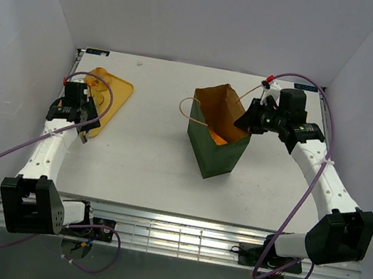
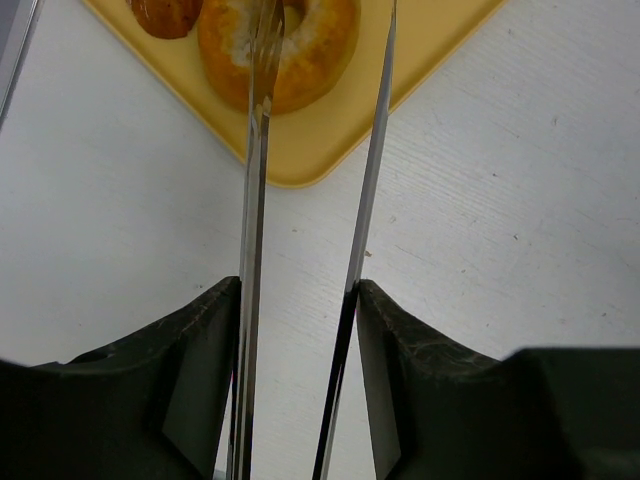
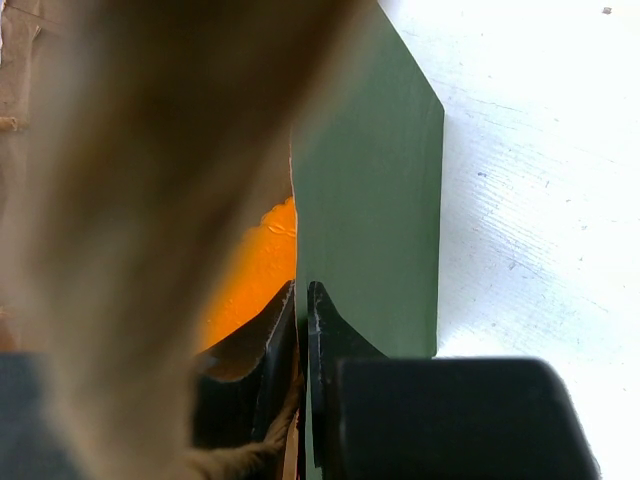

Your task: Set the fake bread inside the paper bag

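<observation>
The dark green paper bag [image 1: 217, 156] stands open at mid-table, brown inside. An orange bread piece [image 1: 217, 138] lies in it and also shows in the right wrist view [image 3: 255, 270]. My right gripper [image 1: 246, 123] is shut on the bag's right wall [image 3: 370, 200], one finger inside and one outside [image 3: 302, 292]. My left gripper [image 1: 81, 112], part open, holds the metal tongs [image 2: 255, 150], with the jaws [image 2: 300, 290] around the two arms. The tong tips reach over a ring-shaped bagel [image 2: 320, 50] on the yellow tray [image 2: 320, 150]. A darker brown roll [image 2: 165, 15] lies beside it.
The yellow tray [image 1: 116, 95] sits at the far left of the white table, partly under my left wrist. The bag's tan string handles [image 1: 186, 109] stick out to its left and back right. White walls close in the back and sides.
</observation>
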Controlling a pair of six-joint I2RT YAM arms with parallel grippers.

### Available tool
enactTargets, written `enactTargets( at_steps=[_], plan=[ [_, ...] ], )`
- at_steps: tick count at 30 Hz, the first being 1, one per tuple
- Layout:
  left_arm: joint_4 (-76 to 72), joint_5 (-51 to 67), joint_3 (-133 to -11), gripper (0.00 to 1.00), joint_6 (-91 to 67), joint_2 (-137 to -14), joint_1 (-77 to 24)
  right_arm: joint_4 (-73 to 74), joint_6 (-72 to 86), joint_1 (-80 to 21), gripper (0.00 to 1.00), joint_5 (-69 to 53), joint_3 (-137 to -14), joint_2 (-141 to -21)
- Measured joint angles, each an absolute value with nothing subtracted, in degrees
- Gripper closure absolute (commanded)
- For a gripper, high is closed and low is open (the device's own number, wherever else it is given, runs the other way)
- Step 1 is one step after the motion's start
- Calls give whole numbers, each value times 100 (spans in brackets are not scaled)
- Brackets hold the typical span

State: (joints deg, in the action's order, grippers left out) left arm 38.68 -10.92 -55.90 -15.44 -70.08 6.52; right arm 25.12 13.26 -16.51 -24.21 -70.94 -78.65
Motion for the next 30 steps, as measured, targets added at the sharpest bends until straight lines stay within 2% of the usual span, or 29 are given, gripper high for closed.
enactTargets(
  at_steps=[10, 13, 14, 19, 22, 26, 30],
  plan=[
    [3758, -1096, -5555, 42, -1444, -7319, 652, 2504, 1326, -1651, 86, -2423, -7037, -7808],
    [3741, -1094, -5555, 45, -1441, -7439, 652, 2506, 1326, -1651, 86, -2421, -7037, -7804],
    [3736, -1094, -5555, 47, -1441, -7465, 652, 2506, 1326, -1651, 86, -2421, -7037, -7804],
    [3719, -1081, -5555, 72, -1431, -7590, 655, 2504, 1326, -1651, 86, -2421, -7037, -7802],
    [3717, -1070, -5555, 78, -1404, -7638, 652, 2506, 1326, -1651, 86, -2418, -7037, -7793],
    [3723, -1055, -5555, 91, -1404, -7623, 652, 2508, 1326, -1651, 86, -2418, -7035, -7765],
    [3778, -1007, -5555, 94, -1455, -7478, 652, 2508, 1326, -1651, 86, -2418, -7035, -7758]
  ],
)
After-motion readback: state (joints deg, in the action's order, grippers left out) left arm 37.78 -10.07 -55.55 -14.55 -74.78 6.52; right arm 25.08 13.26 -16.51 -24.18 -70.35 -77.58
